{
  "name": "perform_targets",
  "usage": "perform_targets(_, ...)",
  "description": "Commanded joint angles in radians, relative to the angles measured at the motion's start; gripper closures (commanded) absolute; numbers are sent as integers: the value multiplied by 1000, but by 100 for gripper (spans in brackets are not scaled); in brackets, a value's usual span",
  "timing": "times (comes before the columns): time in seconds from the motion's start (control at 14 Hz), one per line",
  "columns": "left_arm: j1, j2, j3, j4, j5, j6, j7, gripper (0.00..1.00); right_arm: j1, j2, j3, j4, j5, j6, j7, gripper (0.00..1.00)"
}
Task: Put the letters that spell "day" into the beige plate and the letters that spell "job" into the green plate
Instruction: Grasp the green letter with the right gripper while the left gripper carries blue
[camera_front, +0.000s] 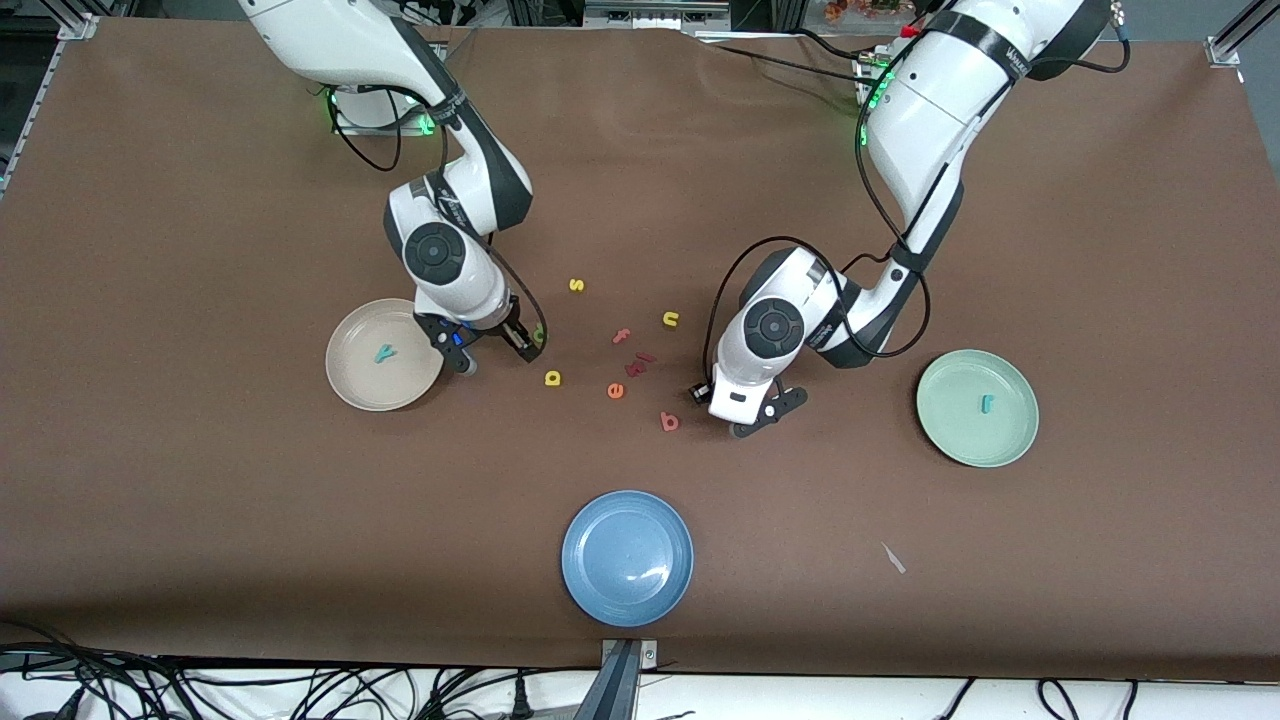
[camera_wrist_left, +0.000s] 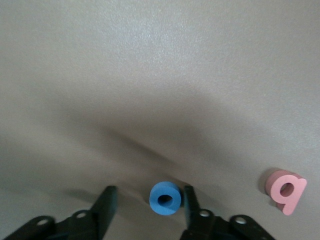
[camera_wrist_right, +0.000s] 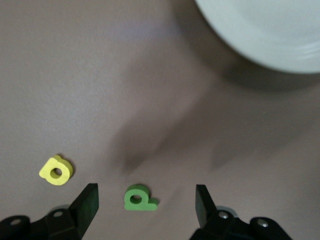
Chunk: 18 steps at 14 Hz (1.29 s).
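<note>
My right gripper hangs open just beside the beige plate, with the green "d" lying flat on the table between its fingers, touching neither. The yellow "a" lies close by. The teal "y" rests in the beige plate. My left gripper is low at the table's middle, open, around the blue "o"; one finger touches it, the other stands apart. The pink "b" lies next to it. The teal "j" sits in the green plate.
Between the two grippers lie a yellow "s", yellow "n", salmon "f", dark red pieces and an orange "e". A blue plate stands near the front edge. A small white scrap lies nearer the left arm's end.
</note>
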Motion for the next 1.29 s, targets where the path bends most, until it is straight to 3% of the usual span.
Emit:
perform_targets(0.0, -12, 18, 9, 25, 15, -5, -17, 84, 29, 20, -1, -21, 9, 50, 34, 23)
perform_targets(0.14, -6, 4, 9, 25, 22, -10, -15, 100, 41, 35, 0, -22, 9, 77, 61, 23)
perform_targets(0.29, 25, -31, 9, 23, 19, -31, -15, 100, 54, 47, -1, -27, 9, 101, 69, 24)
perform_targets(0.43, 101, -133, 1, 17, 19, -172, 11, 100, 55, 49, -1, -28, 9, 105, 69, 29)
perform_targets(0.5, 152, -181, -4, 16, 17, -254, 57, 100, 55, 55, -1, -27, 9, 110, 69, 35)
perform_targets(0.64, 250, -239, -4, 10, 15, -402, 164, 100, 55, 56, -1, -28, 9, 116, 69, 57)
perform_targets(0.79, 350, -247, -4, 4, 15, -490, 300, 100, 55, 61, -1, -27, 9, 117, 67, 76)
perform_targets(0.93, 448, -240, -2, -23, 15, -492, 441, 100, 55, 58, -1, -22, 9, 110, 60, 83)
perform_targets(1.07, 519, -208, -2, -35, 25, -470, 541, 100, 54, 37, -9, -21, 3, 104, 43, 84)
perform_targets(1.21, 553, -187, -1, -79, 31, -380, 580, 99, 51, -12, -44, -11, 3, 2, -35, 84)
